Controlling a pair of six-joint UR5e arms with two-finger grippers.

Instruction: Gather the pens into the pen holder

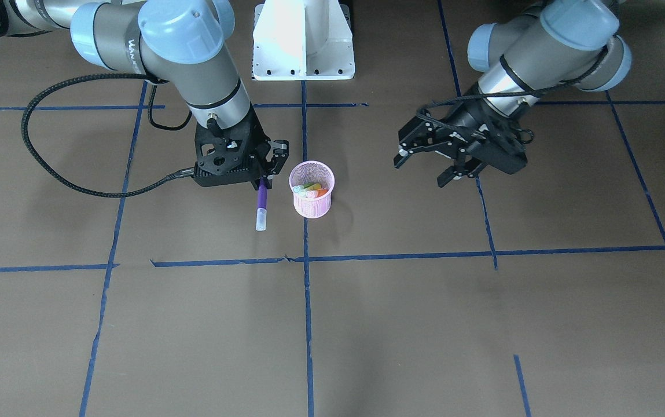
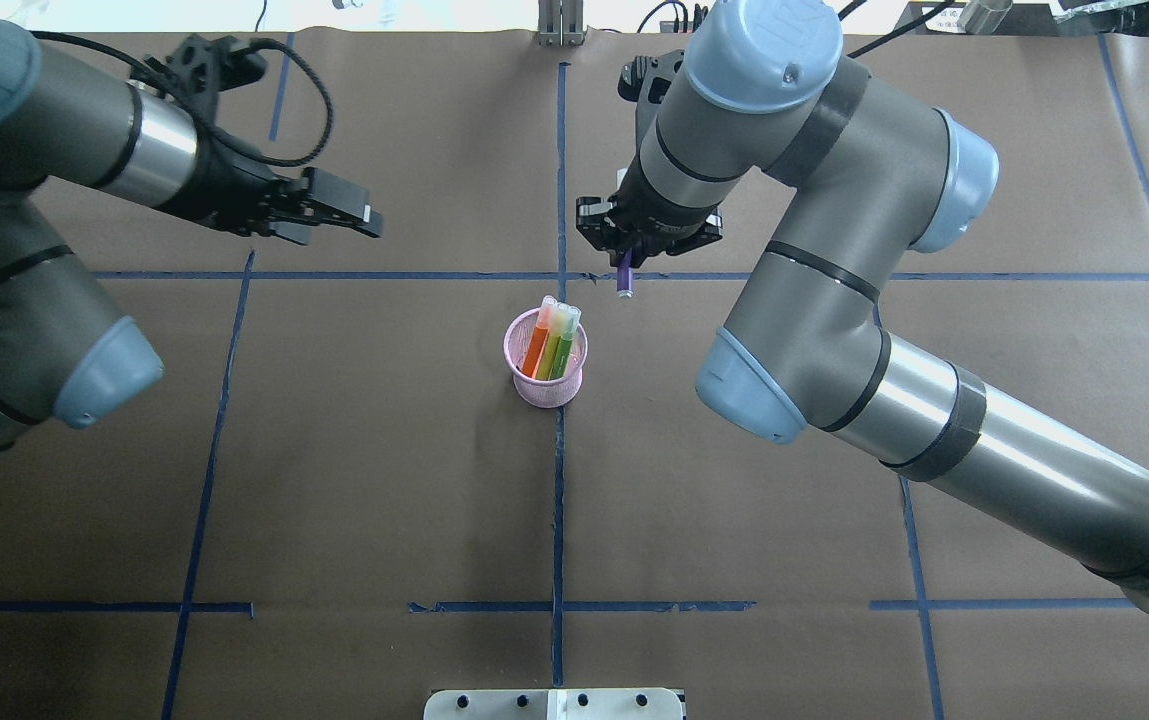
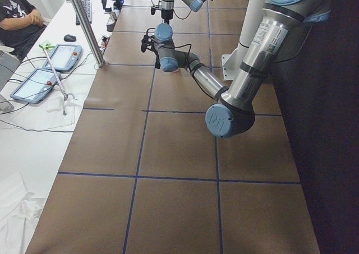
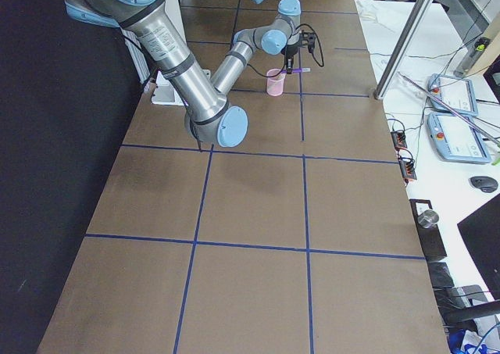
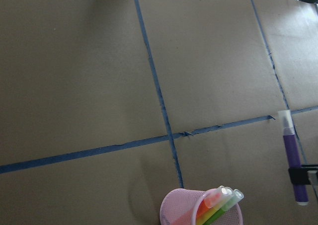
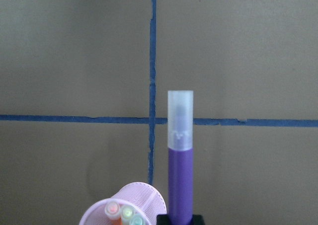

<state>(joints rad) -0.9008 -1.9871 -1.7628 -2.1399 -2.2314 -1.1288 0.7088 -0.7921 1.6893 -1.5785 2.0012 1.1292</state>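
Observation:
The pink mesh pen holder (image 1: 312, 191) (image 2: 546, 372) stands upright at the table's middle, on a blue tape line. An orange (image 2: 535, 347), a yellow (image 2: 550, 345) and a green pen (image 2: 564, 347) stand in it, caps up. My right gripper (image 1: 263, 183) (image 2: 632, 252) is shut on the purple pen (image 1: 261, 204) (image 6: 180, 175). It holds the pen roughly level above the table, beside the holder, with the pale cap pointing away from my base. My left gripper (image 1: 425, 171) (image 2: 349, 215) is open and empty, well off to the holder's other side.
Brown paper with a grid of blue tape lines (image 1: 401, 255) covers the table. The white robot base (image 1: 303, 40) stands at the near edge. In the side views, a bench with teach pendants (image 4: 453, 96) and a metal pole (image 4: 406, 49) lies beyond the far edge.

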